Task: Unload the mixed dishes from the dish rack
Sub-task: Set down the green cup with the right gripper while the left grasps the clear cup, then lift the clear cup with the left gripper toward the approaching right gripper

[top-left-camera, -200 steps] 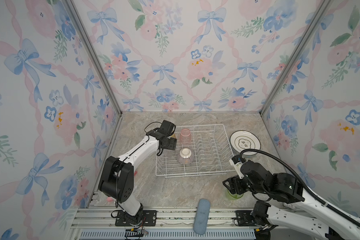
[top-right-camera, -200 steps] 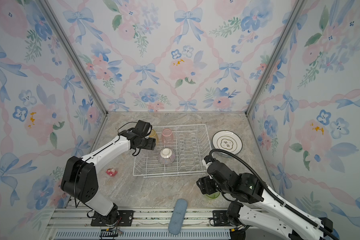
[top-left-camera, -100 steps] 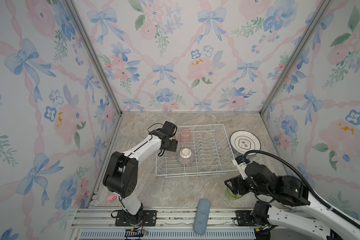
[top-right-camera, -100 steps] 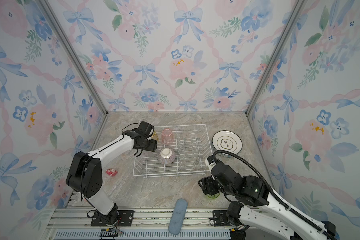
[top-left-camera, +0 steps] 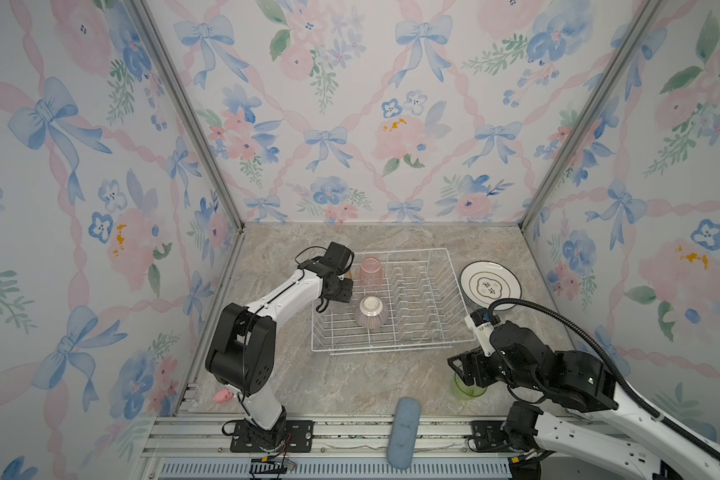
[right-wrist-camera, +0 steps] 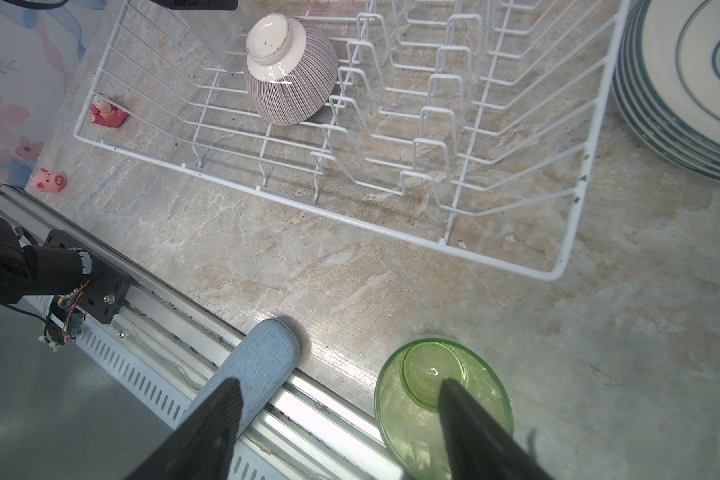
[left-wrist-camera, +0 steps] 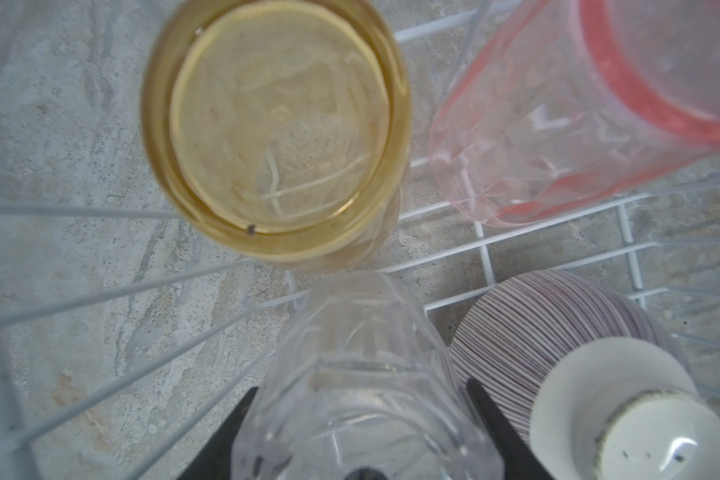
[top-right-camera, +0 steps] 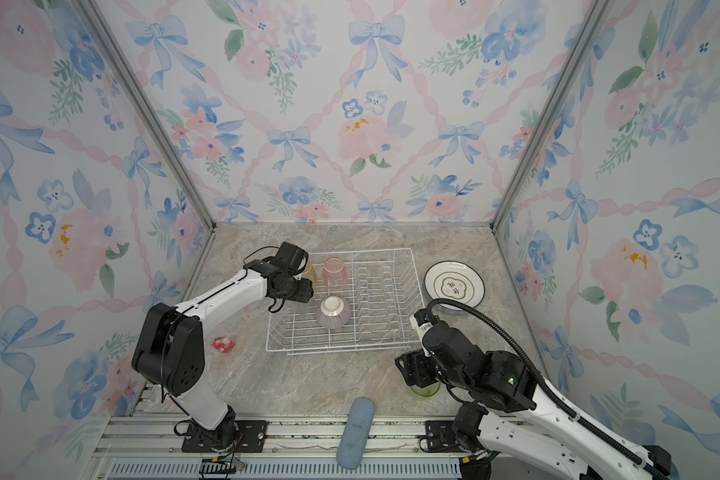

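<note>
White wire rack (top-left-camera: pixel 416 299), stone-look tabletop (top-left-camera: pixel 350 374) (glossy)

Both arms were white links with black joint housings: left arm (top-left-camera: pixel 285 291), right arm (top-left-camera: pixel 578 432). right arm carried a ribbed black conduit (top-left-camera: pixel 558 318); left arm a thin black cable (top-left-camera: pixel 307 250). right gripper (right-wrist-camera: pixel 339 384) fingers were black and tapered.

There are four tumblers: the yellow tumbler (left-wrist-camera: pixel 275 124), the pink tumbler (left-wrist-camera: pixel 578 116) and the clear tumbler (left-wrist-camera: pixel 362 374) in the left wrist view, and the green tumbler (right-wrist-camera: pixel 408 399) at the lower right of the right wrist view. One striped bowl (right-wrist-camera: pixel 287 70). One dish rack (top-left-camera: pixel 416 291). One stack of plates (top-left-camera: pixel 490 286) (how many plates it has, I cannot count surely). Two small pink toys: a pig toy (right-wrist-camera: pixel 48 180) and a second toy (right-wrist-camera: pixel 108 112). One blue roll (right-wrist-camera: pixel 262 361).
</note>
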Available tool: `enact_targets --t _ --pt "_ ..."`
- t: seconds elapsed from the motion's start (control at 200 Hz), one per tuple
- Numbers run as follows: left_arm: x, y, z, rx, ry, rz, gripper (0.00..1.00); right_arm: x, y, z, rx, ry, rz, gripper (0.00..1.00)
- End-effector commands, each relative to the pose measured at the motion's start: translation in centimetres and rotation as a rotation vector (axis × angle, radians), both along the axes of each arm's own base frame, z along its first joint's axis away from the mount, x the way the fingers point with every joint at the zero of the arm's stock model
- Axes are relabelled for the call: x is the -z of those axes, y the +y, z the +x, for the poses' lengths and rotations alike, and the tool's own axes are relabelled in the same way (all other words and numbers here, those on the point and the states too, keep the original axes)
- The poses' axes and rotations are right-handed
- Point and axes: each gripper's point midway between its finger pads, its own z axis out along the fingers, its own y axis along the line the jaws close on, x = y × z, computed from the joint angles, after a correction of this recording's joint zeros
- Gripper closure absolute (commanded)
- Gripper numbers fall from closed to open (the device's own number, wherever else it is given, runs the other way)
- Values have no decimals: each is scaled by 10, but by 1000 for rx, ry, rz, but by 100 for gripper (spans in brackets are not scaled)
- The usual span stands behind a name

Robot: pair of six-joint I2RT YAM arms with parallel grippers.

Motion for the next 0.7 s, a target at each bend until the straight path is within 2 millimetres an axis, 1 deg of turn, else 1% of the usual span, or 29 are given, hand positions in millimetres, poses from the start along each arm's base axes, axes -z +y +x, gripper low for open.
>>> enact_targets --t 0.0,0.065,0.18,0.32,0.475,0.57,0.695 --pt "-5 -1 -4 11 1 -28 51 -14 11 14 -2 -74 51 21" --pt "-16 -3 -6 18 -21 -55 50 -22 18 21 -7 -102 91 20" --pt "-41 -11 -9 46 -63 -118 50 -36 37 31 -39 -127 189 20" --pt "-64 -16 -12 68 -106 -172 50 -45 57 42 -74 -111 315 20" --pt "-89 -26 -20 110 -129 -271 50 -49 78 51 -116 -88 447 21" --pt "-107 -39 -29 166 -132 -364 50 -55 90 54 -154 -84 522 21" --pt "-136 -59 -44 258 -152 -503 50 -66 105 52 -228 -93 619 24"
